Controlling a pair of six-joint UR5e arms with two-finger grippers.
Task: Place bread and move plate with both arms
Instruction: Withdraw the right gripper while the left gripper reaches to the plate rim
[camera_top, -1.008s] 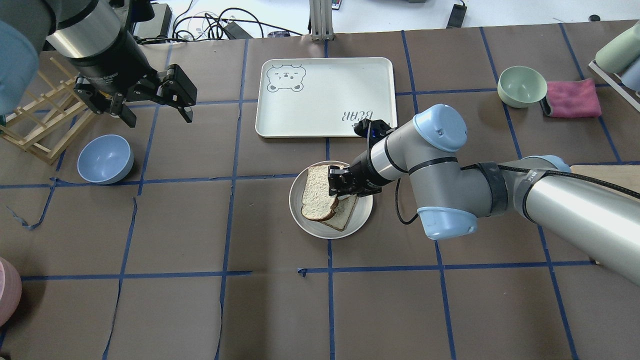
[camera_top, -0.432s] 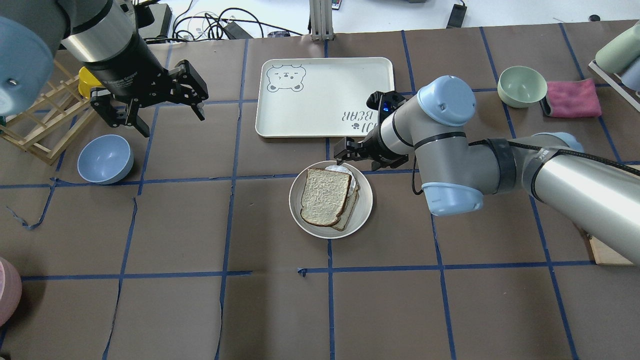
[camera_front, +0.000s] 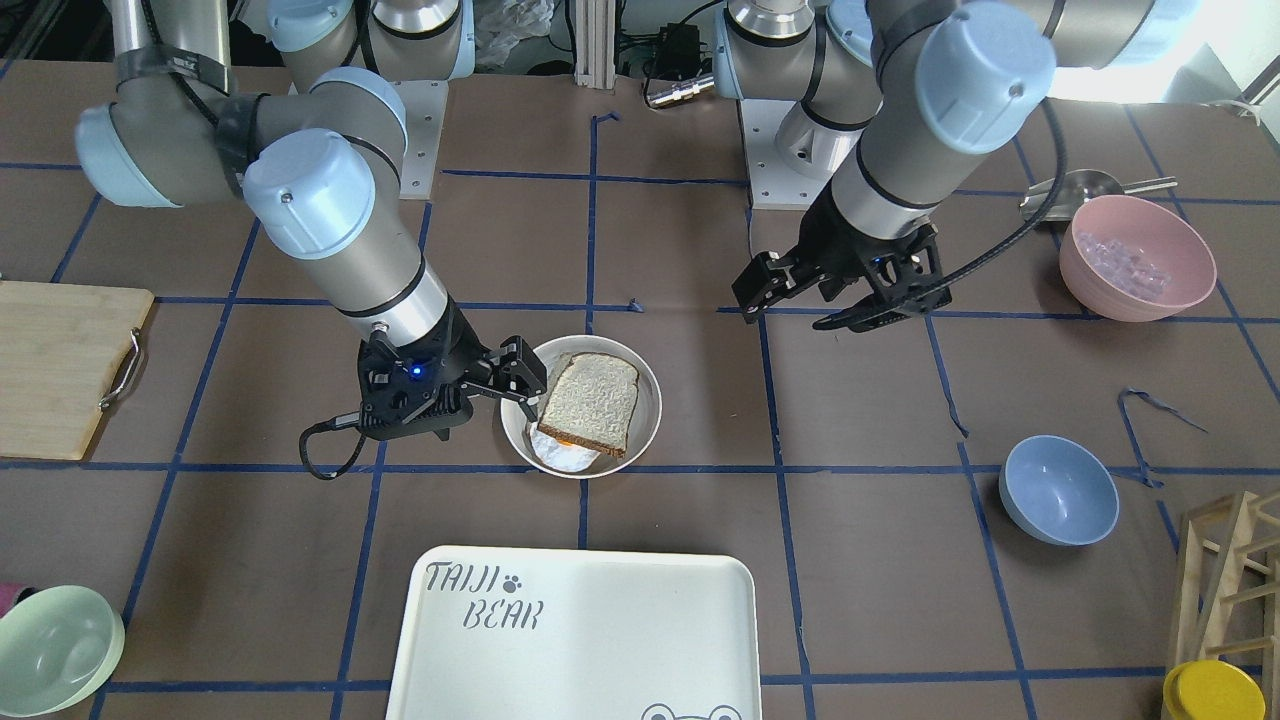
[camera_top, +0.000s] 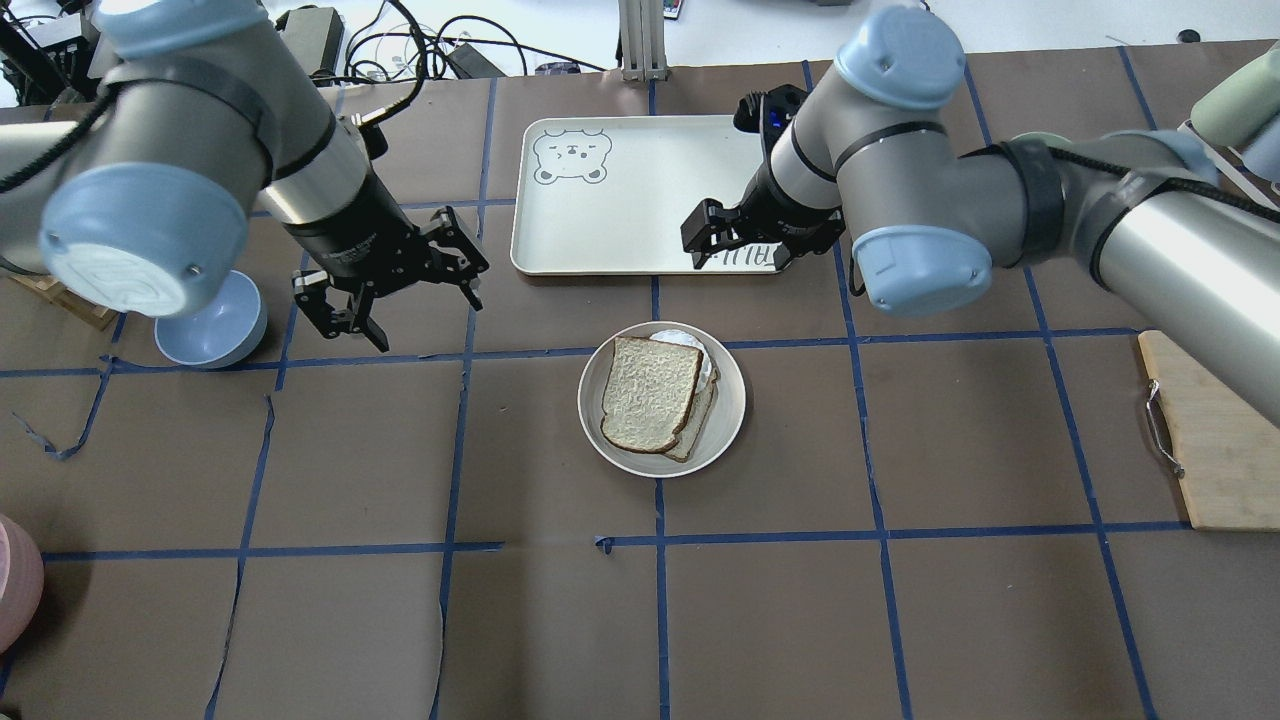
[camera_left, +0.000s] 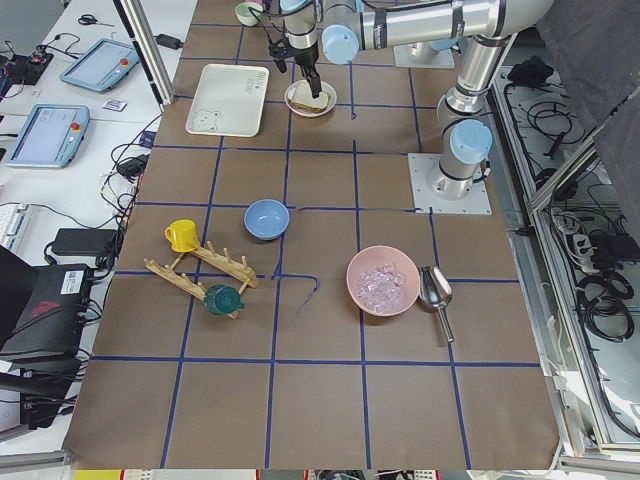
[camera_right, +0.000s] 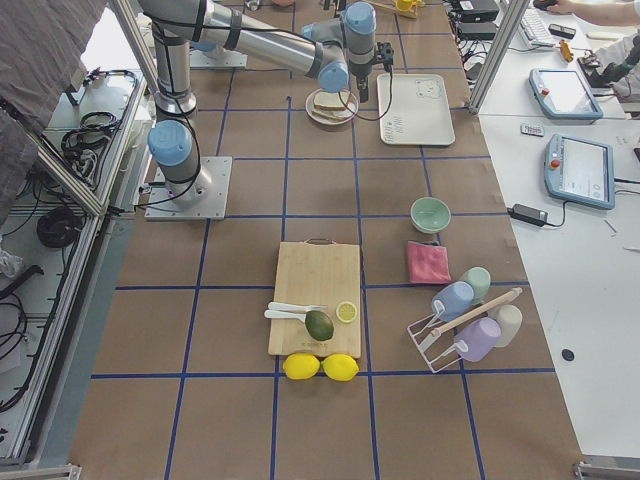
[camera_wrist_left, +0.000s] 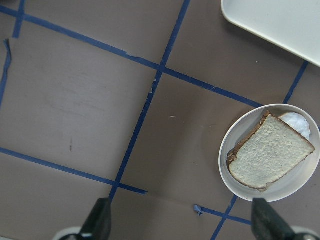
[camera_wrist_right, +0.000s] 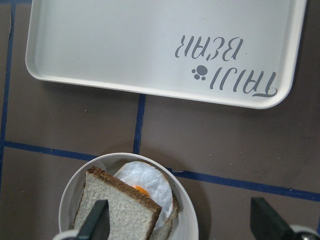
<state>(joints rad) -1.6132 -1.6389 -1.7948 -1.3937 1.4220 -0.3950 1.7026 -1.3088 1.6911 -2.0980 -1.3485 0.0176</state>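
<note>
One plate (camera_top: 731, 402) with bread (camera_top: 650, 393) over egg (camera_wrist_right: 150, 181)

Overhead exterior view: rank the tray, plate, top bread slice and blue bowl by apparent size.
1. tray
2. plate
3. bread and blue bowl: too close to rank; the left arm hides part of the bowl.

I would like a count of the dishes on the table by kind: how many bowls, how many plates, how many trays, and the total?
Bowls: 3, the blue bowl, the mint-green bowl and the pink bowl
Plates: 1, the plate
Trays: 1, the tray
Total: 5
</note>
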